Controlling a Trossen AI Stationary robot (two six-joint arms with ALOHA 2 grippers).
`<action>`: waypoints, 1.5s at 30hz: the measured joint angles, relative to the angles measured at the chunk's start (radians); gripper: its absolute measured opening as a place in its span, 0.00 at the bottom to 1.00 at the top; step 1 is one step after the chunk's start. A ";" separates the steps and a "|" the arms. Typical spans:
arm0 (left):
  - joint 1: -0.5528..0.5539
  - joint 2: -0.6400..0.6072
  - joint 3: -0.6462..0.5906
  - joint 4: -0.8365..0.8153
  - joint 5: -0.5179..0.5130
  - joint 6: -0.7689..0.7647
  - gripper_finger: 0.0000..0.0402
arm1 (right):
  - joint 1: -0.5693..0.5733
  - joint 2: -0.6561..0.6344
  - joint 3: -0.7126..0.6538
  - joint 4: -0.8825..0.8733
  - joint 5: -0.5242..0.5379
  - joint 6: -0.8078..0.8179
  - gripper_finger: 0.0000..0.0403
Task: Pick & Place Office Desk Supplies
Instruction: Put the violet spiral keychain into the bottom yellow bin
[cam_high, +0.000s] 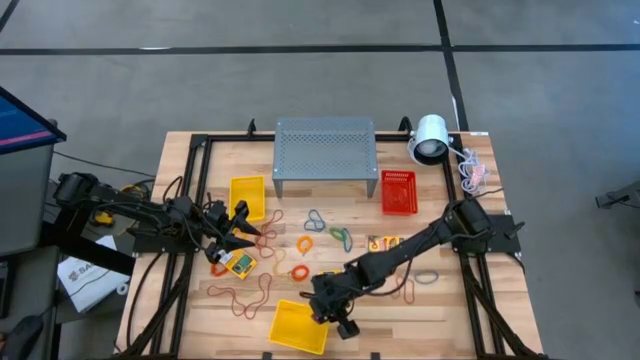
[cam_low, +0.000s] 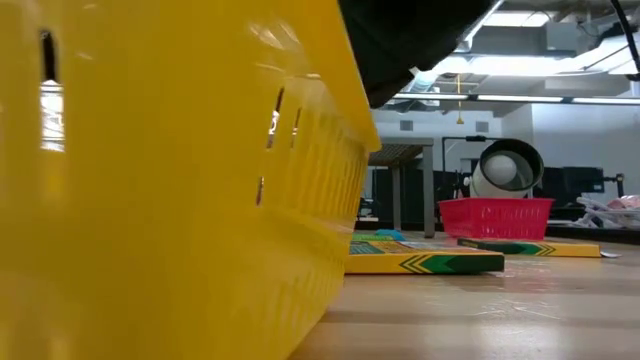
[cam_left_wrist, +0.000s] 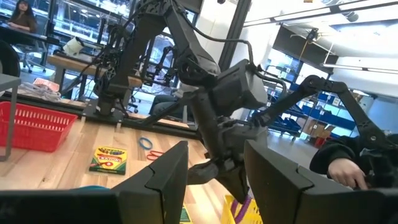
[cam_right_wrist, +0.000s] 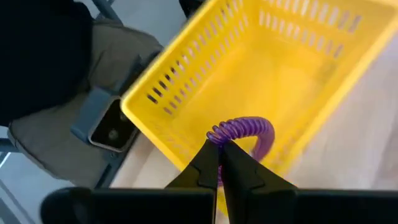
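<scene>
Grey floor rings the wooden bench. At its near edge, the right tool is clenched on a purple coil above a yellow basket. Rubber bands lie mid-bench; the left tool, parted, hovers over a crayon box.

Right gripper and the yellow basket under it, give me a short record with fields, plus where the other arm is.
right gripper: shut on a purple coiled band, over the near yellow basket
basket contents: looks empty
left gripper: fingers apart, above a crayon box at the table's left
other containers: second yellow basket, red basket
loose supplies: rubber bands scattered mid-table
</scene>
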 joint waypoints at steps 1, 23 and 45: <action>0.000 0.000 0.000 0.000 0.000 0.000 0.39 | -0.001 0.000 0.000 -0.027 0.000 0.006 0.00; 0.000 0.000 0.000 -0.001 0.000 0.000 0.39 | -0.004 -0.011 0.000 -0.241 -0.008 0.039 0.01; 0.000 0.000 0.000 -0.005 0.000 0.000 0.39 | 0.004 -0.052 -0.001 -0.203 -0.015 0.027 0.19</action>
